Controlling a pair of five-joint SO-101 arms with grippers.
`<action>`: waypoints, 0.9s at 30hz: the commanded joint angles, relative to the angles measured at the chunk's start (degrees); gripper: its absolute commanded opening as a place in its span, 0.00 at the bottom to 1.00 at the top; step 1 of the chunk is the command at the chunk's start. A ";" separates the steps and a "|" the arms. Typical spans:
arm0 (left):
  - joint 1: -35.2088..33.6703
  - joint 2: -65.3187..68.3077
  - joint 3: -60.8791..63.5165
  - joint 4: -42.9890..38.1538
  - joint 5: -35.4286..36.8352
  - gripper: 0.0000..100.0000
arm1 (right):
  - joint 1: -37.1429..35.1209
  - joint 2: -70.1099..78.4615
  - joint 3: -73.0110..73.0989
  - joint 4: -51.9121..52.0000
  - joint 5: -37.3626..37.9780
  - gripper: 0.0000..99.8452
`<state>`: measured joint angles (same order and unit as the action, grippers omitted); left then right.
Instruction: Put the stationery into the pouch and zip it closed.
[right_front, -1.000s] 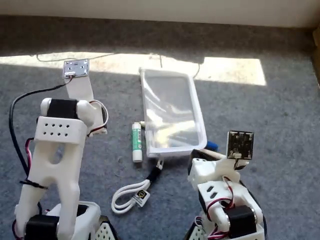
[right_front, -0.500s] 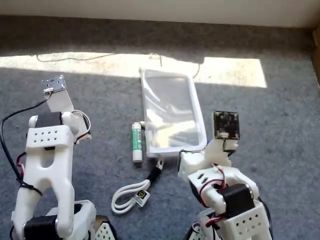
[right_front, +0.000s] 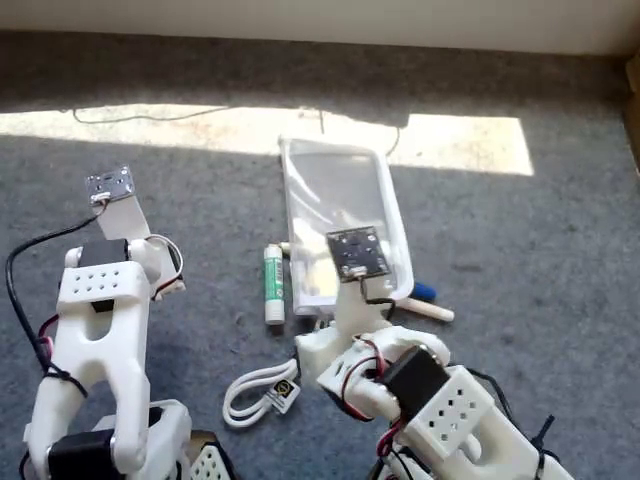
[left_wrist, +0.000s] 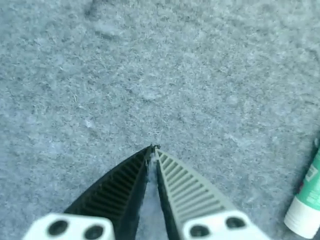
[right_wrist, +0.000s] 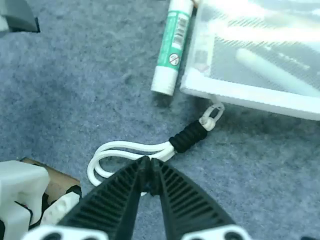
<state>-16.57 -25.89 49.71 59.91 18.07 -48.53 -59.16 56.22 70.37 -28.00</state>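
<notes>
no words or numbers can be read. the glue stick (right_wrist: 172, 47), lying just beside the pouch (right_wrist: 225, 95) along its long edge, wears a green label with a barcode and a small round sign, the print too fine to make out. the tag (right_front: 282, 394) on the white cord (right_wrist: 130, 146), near the pouch's corner, bears a dark round mark, illegible.

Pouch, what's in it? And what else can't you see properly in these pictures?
- Pouch contents: high view, glare on its clear face; right wrist view, one pale pen, the rest blurred.
- Blue-tipped thing beside the pouch: high view, the pouch covers part of it.
- Glue stick: left wrist view, cut off by the edge.
- Zip, open or shut: right wrist view, too fine to tell.
</notes>
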 joint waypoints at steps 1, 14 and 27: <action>-3.03 -1.98 -0.31 -1.05 -0.62 0.00 | -4.09 5.67 -3.56 -4.18 -0.88 0.01; -2.95 -1.98 -0.22 -1.05 -0.62 0.00 | -4.44 25.01 -9.63 -8.40 -12.31 0.18; -3.03 -1.89 -0.22 -1.05 -0.62 0.00 | 1.10 32.66 -10.42 -14.99 -13.01 0.18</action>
<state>-19.03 -25.89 49.71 59.65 18.07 -48.97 -27.25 48.75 58.07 -40.31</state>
